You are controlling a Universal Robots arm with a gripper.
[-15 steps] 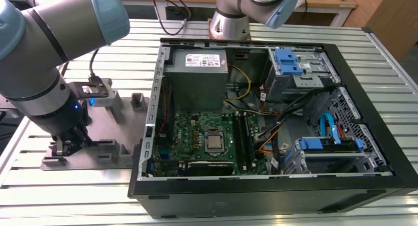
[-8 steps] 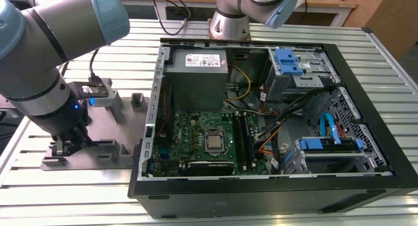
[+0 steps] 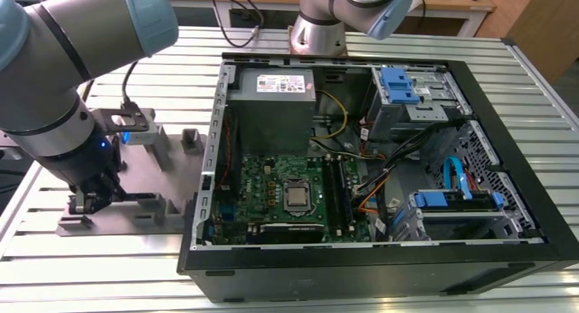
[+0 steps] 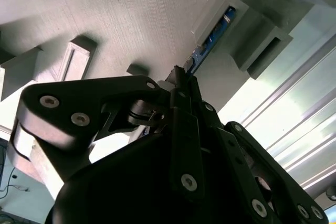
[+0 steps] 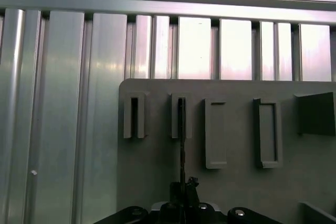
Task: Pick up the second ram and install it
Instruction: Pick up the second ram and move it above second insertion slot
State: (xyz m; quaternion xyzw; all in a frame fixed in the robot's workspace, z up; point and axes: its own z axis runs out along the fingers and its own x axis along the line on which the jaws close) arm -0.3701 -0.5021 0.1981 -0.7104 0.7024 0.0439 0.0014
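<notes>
The gripper (image 4: 179, 74) has its jaws drawn close on the near end of the ram (image 4: 212, 35), pinching the thin strip edge-on. The ram stands on edge in the holder (image 5: 147, 166), with its far end in one of the holder's slot blocks (image 5: 181, 116). By my reading this is the pickup grasp, with the ram not yet lifted. Freeing it calls for a straight pull along the slot, with no twist, because the walls sit close to it. The case (image 3: 362, 272) lies beside the holder, on the exterior view's right.

exterior: high, angled down — case (image 3: 362, 269) and fixture (image 3: 145, 218) | 2 wrist views: close over same fixture
</notes>
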